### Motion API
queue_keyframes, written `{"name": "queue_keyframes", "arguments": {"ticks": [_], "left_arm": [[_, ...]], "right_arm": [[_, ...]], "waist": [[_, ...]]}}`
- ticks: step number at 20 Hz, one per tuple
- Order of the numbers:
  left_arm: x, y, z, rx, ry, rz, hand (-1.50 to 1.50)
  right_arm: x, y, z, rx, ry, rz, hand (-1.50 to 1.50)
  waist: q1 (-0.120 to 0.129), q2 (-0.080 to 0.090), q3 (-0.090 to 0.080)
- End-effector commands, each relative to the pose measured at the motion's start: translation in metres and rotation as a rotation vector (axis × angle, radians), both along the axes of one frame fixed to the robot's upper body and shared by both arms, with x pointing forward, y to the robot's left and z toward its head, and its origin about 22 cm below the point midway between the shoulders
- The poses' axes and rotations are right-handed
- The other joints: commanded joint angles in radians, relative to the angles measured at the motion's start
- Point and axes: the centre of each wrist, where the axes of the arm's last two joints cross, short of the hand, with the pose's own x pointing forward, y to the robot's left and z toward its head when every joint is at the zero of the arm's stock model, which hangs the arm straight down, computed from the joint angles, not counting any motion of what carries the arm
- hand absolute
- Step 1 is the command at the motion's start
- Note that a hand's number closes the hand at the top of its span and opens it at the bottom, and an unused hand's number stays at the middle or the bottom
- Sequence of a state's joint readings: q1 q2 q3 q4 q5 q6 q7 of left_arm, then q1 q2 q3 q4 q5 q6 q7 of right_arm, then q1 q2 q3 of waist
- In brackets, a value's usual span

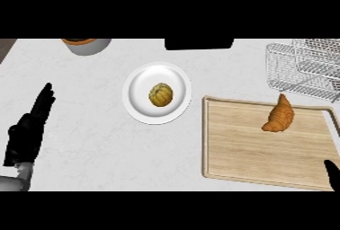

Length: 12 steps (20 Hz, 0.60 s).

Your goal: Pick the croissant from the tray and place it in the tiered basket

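A golden-brown croissant lies on the wooden tray, near the middle of its far edge. The white wire tiered basket stands just beyond the tray at the upper right. My left hand rests open at the left edge, fingers straight and pointing away, far from the tray. Only a black fingertip of my right hand shows at the lower right edge, over the tray's near right corner, well short of the croissant.
A white plate with a small yellow-brown round food item sits left of the tray. A grey bowl with something orange stands at the top left. A black object lies at the top centre.
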State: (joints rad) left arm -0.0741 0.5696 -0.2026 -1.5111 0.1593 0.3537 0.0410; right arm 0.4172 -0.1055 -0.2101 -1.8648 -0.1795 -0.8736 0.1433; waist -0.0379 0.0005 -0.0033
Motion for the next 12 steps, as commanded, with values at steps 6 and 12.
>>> {"name": "queue_keyframes", "arguments": {"ticks": [6,12], "left_arm": [[0.008,-0.013,-0.006,0.004,-0.015,-0.058,0.00],[0.022,-0.009,0.005,0.006,-0.014,-0.051,0.00]], "right_arm": [[-0.018,-0.009,0.069,0.034,0.320,0.259,-1.50],[0.016,-0.018,0.110,0.122,0.400,0.227,-1.50]], "waist": [[0.055,0.009,-0.003],[0.053,0.005,0.001]]}}
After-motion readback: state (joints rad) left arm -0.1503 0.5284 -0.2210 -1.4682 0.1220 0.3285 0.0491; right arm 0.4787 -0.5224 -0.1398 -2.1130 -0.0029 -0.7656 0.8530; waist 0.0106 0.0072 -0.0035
